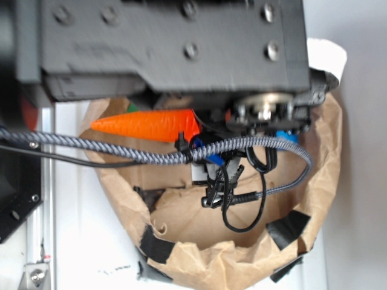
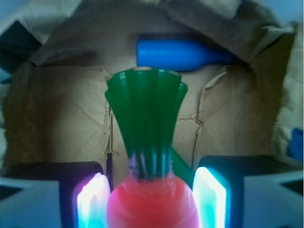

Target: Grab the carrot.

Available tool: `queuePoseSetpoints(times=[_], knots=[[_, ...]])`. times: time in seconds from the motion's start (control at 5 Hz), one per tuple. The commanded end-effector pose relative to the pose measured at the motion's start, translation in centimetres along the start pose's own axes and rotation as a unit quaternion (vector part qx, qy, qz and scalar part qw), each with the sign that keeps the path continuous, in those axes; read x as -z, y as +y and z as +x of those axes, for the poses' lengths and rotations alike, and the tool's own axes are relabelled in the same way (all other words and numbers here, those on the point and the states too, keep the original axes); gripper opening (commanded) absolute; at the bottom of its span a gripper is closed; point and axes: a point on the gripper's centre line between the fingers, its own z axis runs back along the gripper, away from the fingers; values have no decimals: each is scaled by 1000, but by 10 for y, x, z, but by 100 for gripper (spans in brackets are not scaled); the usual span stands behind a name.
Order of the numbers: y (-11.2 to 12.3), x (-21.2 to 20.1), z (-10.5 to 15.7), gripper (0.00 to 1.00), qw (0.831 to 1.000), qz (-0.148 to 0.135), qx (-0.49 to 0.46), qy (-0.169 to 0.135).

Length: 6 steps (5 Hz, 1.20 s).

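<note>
Wrist view, carrot [image 2: 151, 199] between fingers [image 2: 90, 202], stem pointing toward blue bottle [image 2: 183, 54]

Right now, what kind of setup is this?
Likely a lab robot test bench, not a home: a taped brown paper bag as bin, toy props, the carrot and a blue bottle, plus exposed cables.

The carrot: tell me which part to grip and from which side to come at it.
Grip the carrot on its thick orange shoulder just below the green stem, coming from above with one finger on each side. In the wrist view the gripper already straddles that part. It is the widest section; the body tapers to a point, where the pads would probably slip.
</note>
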Motion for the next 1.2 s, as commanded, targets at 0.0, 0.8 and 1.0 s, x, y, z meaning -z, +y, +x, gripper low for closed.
queuePoseSetpoints(times=[0.0,0.8,1.0], knots=[[-2,-10,9,0,998,19,1,-55],[-5,0,14,0,999,20,4,-49],[-7,1,14,0,999,11,11,-44]])
